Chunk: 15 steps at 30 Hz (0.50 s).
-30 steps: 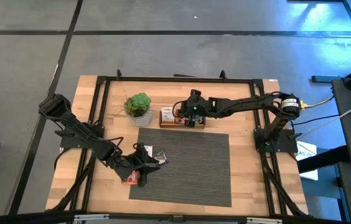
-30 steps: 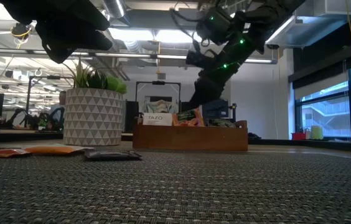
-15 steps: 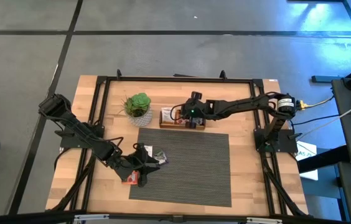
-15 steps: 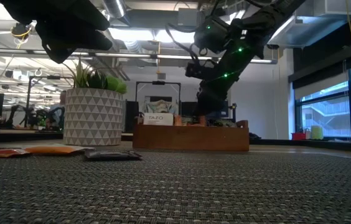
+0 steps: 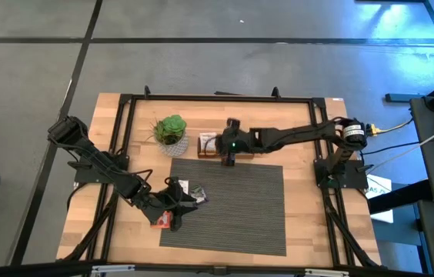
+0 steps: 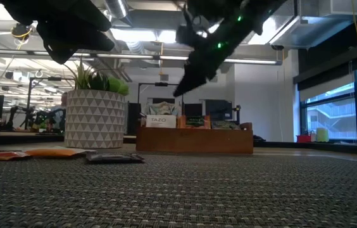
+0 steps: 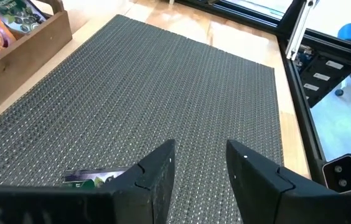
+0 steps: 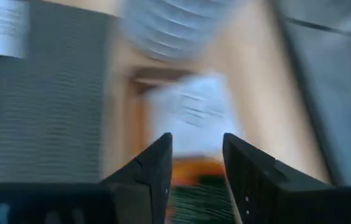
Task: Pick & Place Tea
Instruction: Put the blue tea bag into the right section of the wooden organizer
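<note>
The table [image 5: 302, 223] is light wood with a smooth top and a black metal frame. On it lies a dark grey woven mat [image 5: 240, 208] that looks rough and matt, with small bumps. The tray [image 6: 194, 139] is brown wood, plain and dull. The plant pot [image 6: 94, 118] looks hard and white with a grey triangle pattern. The tea sachets [image 6: 112, 158] are thin paper or foil, slightly shiny. Both arms are dark, matt plastic.

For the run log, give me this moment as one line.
left gripper: open, empty, over mat by loose sachets | right gripper: open, empty, over tray | tray: sachets inside
</note>
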Available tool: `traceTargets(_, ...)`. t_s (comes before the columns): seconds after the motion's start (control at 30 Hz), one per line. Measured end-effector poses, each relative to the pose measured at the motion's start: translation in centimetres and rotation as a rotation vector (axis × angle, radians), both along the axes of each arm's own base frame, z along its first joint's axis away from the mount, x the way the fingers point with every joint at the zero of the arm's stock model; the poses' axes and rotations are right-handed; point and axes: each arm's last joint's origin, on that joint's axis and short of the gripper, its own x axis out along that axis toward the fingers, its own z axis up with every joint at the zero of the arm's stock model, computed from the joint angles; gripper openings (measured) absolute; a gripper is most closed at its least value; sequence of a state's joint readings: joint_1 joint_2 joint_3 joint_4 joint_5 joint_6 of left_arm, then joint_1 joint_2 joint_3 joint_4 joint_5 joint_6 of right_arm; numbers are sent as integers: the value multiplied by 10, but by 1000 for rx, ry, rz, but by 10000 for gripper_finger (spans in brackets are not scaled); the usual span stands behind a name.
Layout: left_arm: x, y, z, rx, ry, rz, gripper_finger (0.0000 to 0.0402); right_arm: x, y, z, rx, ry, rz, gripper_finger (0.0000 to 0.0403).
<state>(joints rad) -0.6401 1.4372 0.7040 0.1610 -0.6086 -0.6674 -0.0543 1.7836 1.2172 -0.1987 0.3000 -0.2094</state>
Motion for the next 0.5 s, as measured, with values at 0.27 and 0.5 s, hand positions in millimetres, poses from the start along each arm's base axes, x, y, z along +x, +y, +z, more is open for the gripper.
traceTargets(0.27,5,-9,-9,-36,-17,-4,139,3,53,1,273,-33,267,144)
traceTargets(0.5,13,-16,-43,-2,70,-32,133,2,80,3,302,-45,366,144)
